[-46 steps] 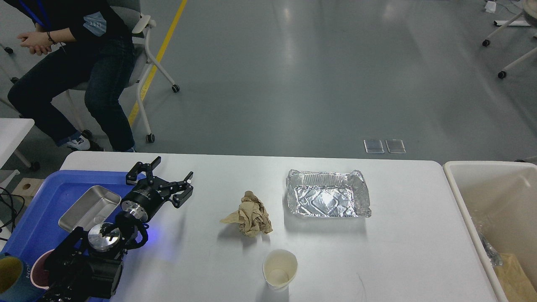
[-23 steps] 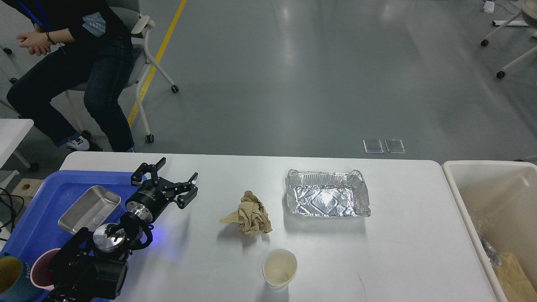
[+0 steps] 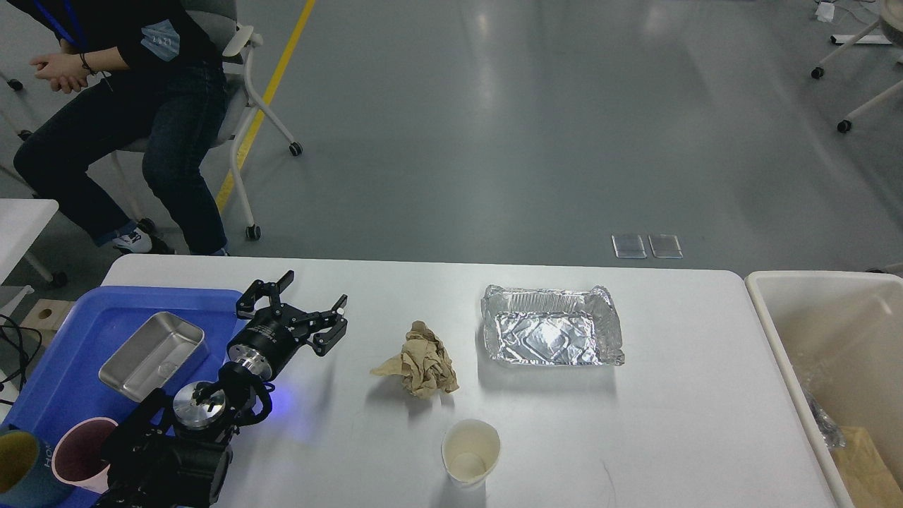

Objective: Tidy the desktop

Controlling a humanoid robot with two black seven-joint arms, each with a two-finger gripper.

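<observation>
The white desktop [image 3: 670,423] fills the lower half of the head view. On it lie a crumpled brown paper wad [image 3: 422,359], a foil tray [image 3: 552,334] and an empty paper cup [image 3: 470,452]. My left gripper [image 3: 314,300] hovers over the desktop's left part, just right of the blue tray [image 3: 63,367]. Its fingers are spread open and hold nothing. The paper wad lies a short way to its right. My right gripper is out of view.
The blue tray holds a steel pan [image 3: 152,353], a pink cup [image 3: 77,458] and a dark mug [image 3: 17,469]. A cream bin [image 3: 832,353] with rubbish stands off the right edge. A seated person [image 3: 120,106] is beyond the far left corner.
My left gripper has moved right, off the blue tray's edge and out over the white desktop toward the paper wad. It stayed open. Nothing else in view moved.
</observation>
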